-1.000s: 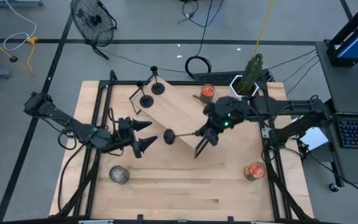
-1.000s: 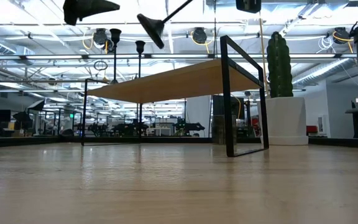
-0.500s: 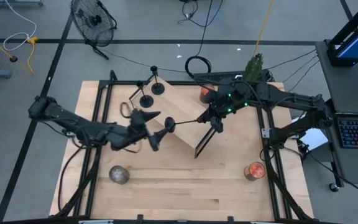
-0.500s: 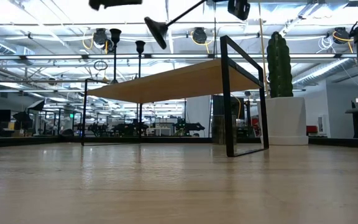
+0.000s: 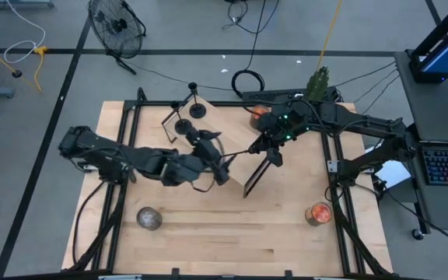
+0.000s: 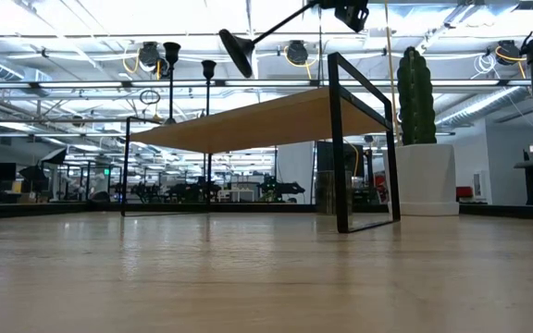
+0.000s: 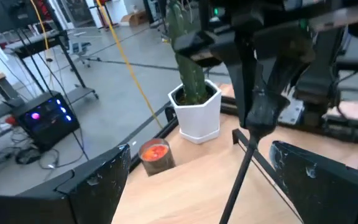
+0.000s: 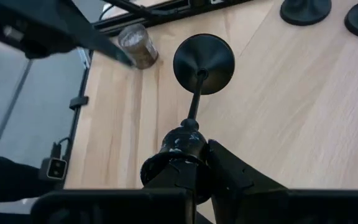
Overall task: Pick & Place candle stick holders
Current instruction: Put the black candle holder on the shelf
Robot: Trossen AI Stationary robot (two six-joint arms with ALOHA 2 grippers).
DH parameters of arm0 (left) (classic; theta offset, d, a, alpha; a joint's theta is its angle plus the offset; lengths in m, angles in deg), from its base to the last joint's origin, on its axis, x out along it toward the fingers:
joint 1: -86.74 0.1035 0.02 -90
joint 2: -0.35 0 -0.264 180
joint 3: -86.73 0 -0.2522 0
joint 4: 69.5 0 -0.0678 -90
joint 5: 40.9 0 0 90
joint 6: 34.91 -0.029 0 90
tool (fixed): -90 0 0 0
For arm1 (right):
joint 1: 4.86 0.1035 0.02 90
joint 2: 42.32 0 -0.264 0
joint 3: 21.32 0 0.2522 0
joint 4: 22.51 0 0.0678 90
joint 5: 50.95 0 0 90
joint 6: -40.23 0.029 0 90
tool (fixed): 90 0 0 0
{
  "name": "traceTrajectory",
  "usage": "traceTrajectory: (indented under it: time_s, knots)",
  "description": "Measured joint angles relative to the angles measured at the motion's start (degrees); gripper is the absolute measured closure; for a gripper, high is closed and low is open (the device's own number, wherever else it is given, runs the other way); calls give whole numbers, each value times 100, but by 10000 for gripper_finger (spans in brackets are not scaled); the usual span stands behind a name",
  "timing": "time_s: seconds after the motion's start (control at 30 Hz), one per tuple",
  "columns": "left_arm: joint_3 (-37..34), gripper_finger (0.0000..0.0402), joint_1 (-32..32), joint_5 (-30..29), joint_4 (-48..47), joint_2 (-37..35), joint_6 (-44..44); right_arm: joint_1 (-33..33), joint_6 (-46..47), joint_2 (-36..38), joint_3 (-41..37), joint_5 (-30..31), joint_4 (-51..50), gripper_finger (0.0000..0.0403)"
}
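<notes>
Black candle stick holder [image 8: 202, 62] clamped by right fingers [image 8: 185, 152], left fingers [image 7: 104, 180] apart beside stem.

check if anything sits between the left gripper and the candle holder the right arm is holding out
Nothing visible does. The right gripper holds the candle stick holder tilted by its cup end above the wooden shelf. The left gripper is open at the holder's base end, its fingers flanking the bare stem.

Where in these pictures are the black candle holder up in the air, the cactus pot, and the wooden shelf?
held candle stick holder [image 8: 203, 63]: right wrist view, on its round base.
white pot [image 7: 197, 114]: left wrist view, on its front wall.
wooden shelf [image 6: 257, 120]: low view, on the board's underside.
</notes>
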Motion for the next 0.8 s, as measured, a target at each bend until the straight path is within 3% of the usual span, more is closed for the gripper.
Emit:
traceTrajectory:
  time_s: [0.4,0.8]
  knots:
    - [1076,9,83,319,-112,1017,-99,-81,-539,-7,0,184,38,393]
    - [1665,9,369,618,-724,1623,319,-76,-921,-7,0,42,54,393]
